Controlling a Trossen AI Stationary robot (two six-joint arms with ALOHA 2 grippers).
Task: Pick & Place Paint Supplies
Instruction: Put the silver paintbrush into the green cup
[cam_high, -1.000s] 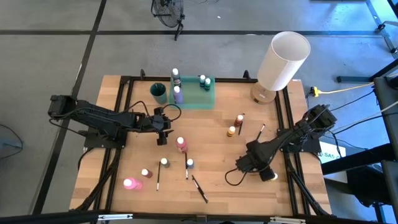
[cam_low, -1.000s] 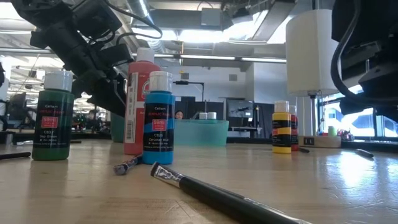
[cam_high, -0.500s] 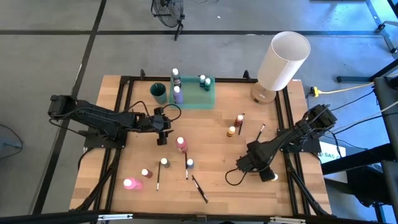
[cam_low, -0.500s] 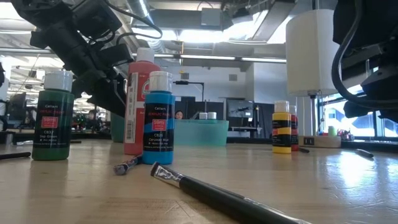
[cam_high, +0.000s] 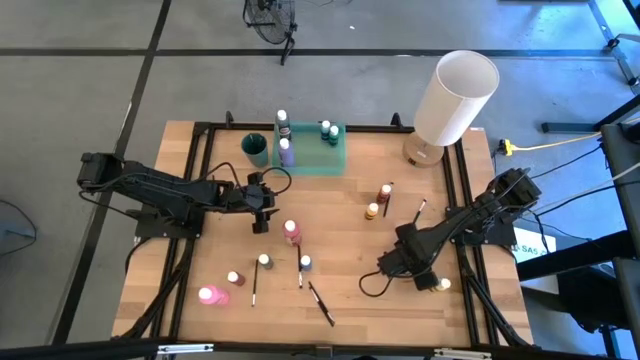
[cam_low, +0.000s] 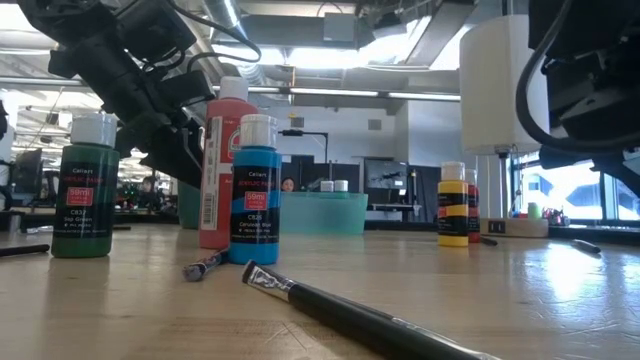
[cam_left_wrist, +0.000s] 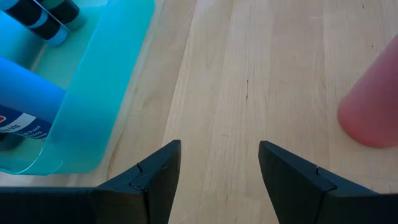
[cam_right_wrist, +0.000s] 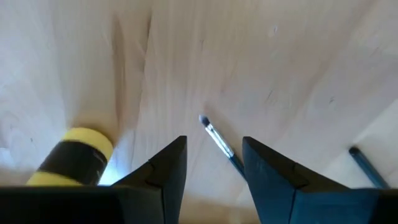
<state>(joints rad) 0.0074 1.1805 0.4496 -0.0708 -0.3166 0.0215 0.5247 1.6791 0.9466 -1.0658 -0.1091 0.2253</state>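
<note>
- The right tool (cam_high: 388, 268), at the lower right of the high view, hangs low over the tabletop (cam_high: 350, 200) with its fingers spread and nothing between them. In the right wrist view a thin paintbrush (cam_right_wrist: 219, 144) lies just ahead of the gap, at a slant to it. If the fingers close from here, they may clip only the bristle end and flick the brush away.
- A yellow bottle (cam_right_wrist: 73, 157) stands upright close to one right finger. A sideways correction toward the brush could nudge it, and it looks likely to tip.
- The left tool (cam_high: 262, 203), left of centre in the high view, is also spread and empty. In the left wrist view bare wood shows between its fingers, with the pink bottle (cam_left_wrist: 372, 106) off at the frame's right edge. Closing now would catch nothing; swinging over could tip this tall bottle.
- The green tray (cam_high: 318, 150), at the upper middle of the high view, already holds several bottles. Its wall sits near the left tool, so a low carry may bump it.
- Other supplies lie scattered at the lower middle: a blue bottle (cam_high: 305, 263), a second brush (cam_high: 321, 303), and an upright pink bottle. An arm sweeping low there could scatter them further.
</note>
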